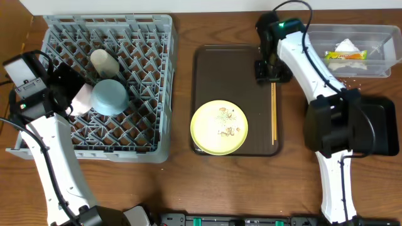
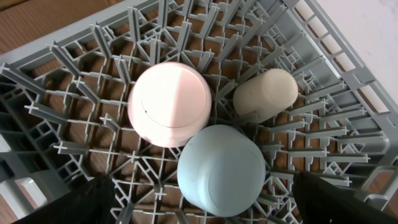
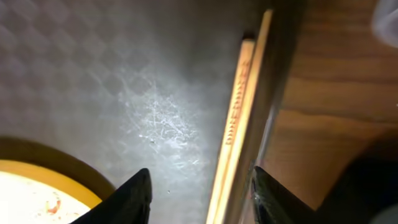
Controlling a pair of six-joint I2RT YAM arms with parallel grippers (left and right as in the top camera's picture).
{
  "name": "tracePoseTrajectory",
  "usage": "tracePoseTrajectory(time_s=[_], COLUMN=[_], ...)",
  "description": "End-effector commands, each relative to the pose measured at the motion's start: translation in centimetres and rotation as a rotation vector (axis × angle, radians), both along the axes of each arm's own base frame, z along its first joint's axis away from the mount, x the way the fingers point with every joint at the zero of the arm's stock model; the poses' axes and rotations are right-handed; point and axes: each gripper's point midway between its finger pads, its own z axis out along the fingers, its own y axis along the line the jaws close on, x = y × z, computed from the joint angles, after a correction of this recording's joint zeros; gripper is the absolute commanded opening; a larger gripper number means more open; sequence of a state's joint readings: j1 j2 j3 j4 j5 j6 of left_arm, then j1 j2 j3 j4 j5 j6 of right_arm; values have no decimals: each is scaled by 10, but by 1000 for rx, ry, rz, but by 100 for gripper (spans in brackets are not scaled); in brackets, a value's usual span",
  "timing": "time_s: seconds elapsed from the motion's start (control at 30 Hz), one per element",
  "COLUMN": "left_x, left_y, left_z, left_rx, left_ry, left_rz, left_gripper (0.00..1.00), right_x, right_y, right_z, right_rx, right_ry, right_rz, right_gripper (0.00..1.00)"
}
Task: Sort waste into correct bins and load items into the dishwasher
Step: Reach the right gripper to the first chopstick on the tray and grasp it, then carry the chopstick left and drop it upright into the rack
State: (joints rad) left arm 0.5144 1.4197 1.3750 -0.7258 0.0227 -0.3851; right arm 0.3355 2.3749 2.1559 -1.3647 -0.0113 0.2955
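Straddling the chopsticks (image 3: 239,118) lying along the right rim of the brown tray (image 1: 210,75), right of the yellow plate (image 1: 218,127): right gripper (image 3: 199,183) fingers spread, not yet pinching. Close squarely across both sticks, stay low, clear the rim, lift level. Left gripper (image 2: 208,199) fingers spread wide, empty, above the white bowl (image 2: 169,102), light blue bowl (image 2: 221,168) and white cup (image 2: 266,93) in the dish rack (image 1: 144,37).
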Motion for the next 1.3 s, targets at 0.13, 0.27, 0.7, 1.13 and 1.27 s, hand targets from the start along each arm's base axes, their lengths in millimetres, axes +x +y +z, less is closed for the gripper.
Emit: tracePoseTrajectory(time_s=[0.13,0.27,0.7,1.13,1.27], left_x=[0,0,0,0,0], left_y=[2,2,2,2,2], left_z=[0,0,0,0,0], left_rx=[9,9,9,9,9], left_ry=[5,5,5,5,5], left_rz=[2,3,2,2,3], left_gripper=[93,93,93,93,93], right_x=[-16,-21,-23,-20,-9], right_y=[-2,-4,2,10,8], right_z=[-31,-44,-64,-62,-49], right_rx=[-1,-7,33,41,49], right_ry=[70,85,84,62,37], right_rz=[-36,-37,-37,-23,-32], right_gripper=[43,44,40,1,1])
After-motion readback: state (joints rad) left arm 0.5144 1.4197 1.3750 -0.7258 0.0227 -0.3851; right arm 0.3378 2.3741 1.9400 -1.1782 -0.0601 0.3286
